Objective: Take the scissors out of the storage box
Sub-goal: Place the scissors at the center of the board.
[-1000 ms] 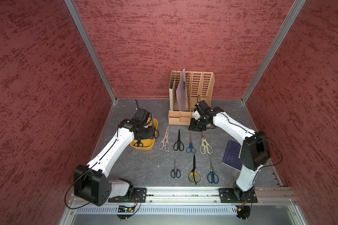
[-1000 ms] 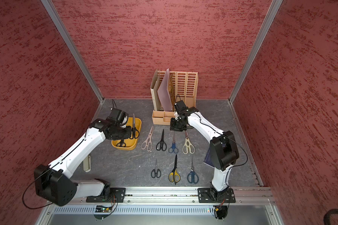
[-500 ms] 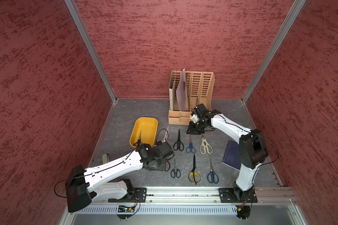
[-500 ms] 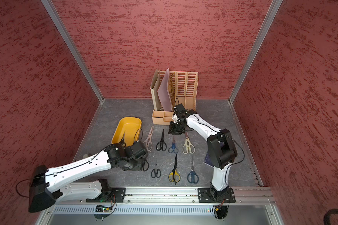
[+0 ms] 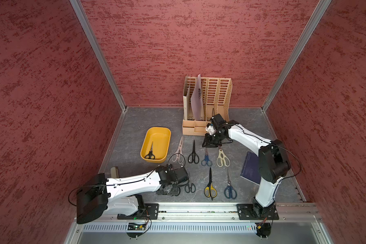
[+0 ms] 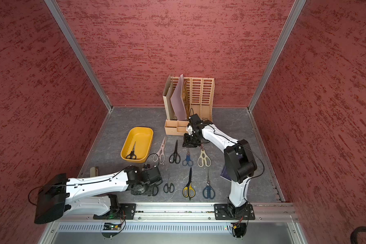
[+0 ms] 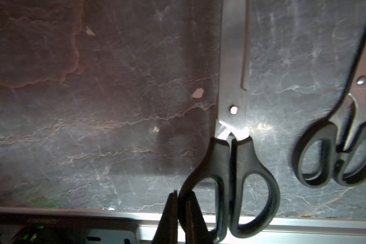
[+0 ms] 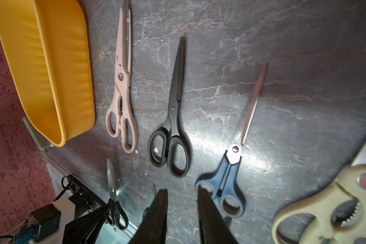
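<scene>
Grey marbled desk (image 5: 135, 126) between red walls (image 5: 178, 42), scissors (image 5: 193, 152) in rows.
Both top views: storage box (image 5: 159, 135), small black pair (image 5: 150, 152) inside, well apart from left pincer (image 5: 173, 191). Left wrist: left pincer (image 7: 182, 194) clamped on black-handled scissors (image 7: 232, 169) at the loop. Right wrist: right pincer (image 8: 183, 194) apart, blue scissors (image 8: 226, 186) just beside one finger (image 8: 207, 211).

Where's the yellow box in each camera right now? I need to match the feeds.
Both top views: box just left of the pale shears.
Left wrist: not in it.
Right wrist: box cut off at the frame's edge, beside the shears.
Shared landmark: those pale shears.
</scene>
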`<state>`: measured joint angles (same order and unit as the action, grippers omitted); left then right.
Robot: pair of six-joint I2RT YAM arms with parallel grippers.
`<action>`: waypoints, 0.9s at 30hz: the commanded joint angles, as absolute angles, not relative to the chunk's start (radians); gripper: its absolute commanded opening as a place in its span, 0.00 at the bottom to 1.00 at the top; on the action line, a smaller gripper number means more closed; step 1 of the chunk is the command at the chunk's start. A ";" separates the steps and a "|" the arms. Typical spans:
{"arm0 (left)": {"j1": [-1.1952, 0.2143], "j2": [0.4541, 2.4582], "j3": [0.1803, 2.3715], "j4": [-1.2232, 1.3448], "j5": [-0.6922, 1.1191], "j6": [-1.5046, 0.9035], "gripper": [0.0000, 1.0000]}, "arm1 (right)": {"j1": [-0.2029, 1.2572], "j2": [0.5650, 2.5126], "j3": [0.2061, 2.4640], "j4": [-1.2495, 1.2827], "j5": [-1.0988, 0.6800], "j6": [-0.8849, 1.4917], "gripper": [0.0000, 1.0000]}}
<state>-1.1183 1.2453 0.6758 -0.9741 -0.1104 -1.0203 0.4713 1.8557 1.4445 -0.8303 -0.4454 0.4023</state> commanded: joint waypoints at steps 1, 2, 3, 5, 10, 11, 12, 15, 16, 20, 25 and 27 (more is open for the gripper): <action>-1.129 1.275 0.658 -0.895 -0.114 -1.008 0.00 | 0.475 1.850 1.463 -0.830 -0.444 0.383 0.29; -1.131 1.284 0.652 -0.890 -0.111 -1.006 0.00 | 0.475 1.852 1.464 -0.831 -0.444 0.383 0.29; -1.132 1.292 0.647 -0.893 -0.112 -1.009 0.00 | 0.475 1.851 1.466 -0.832 -0.442 0.381 0.29; -1.132 1.299 0.635 -0.901 -0.113 -1.017 0.00 | 0.474 1.850 1.465 -0.834 -0.442 0.382 0.29; -1.132 1.274 0.618 -0.953 -0.132 -1.051 0.25 | 0.476 1.850 1.467 -0.833 -0.443 0.381 0.29; -1.132 1.263 0.625 -0.968 -0.138 -1.052 0.33 | 0.475 1.849 1.467 -0.830 -0.442 0.385 0.29; -1.132 1.253 0.636 -0.984 -0.146 -1.051 0.38 | 0.476 1.848 1.467 -0.827 -0.442 0.386 0.29; -1.123 1.214 0.698 -1.058 -0.183 -1.045 0.48 | 0.475 1.848 1.469 -0.824 -0.445 0.387 0.29; -1.112 1.200 0.727 -1.084 -0.194 -1.038 0.49 | 0.475 1.848 1.470 -0.823 -0.445 0.390 0.29; -0.978 1.124 0.828 -1.153 -0.192 -0.969 0.50 | 0.474 1.853 1.471 -0.815 -0.449 0.394 0.29; -0.685 1.052 0.926 -1.150 -0.177 -0.833 0.50 | 0.475 1.856 1.470 -0.806 -0.451 0.397 0.29; -0.559 1.054 0.936 -1.120 -0.155 -0.777 0.50 | 0.475 1.856 1.473 -0.805 -0.453 0.398 0.29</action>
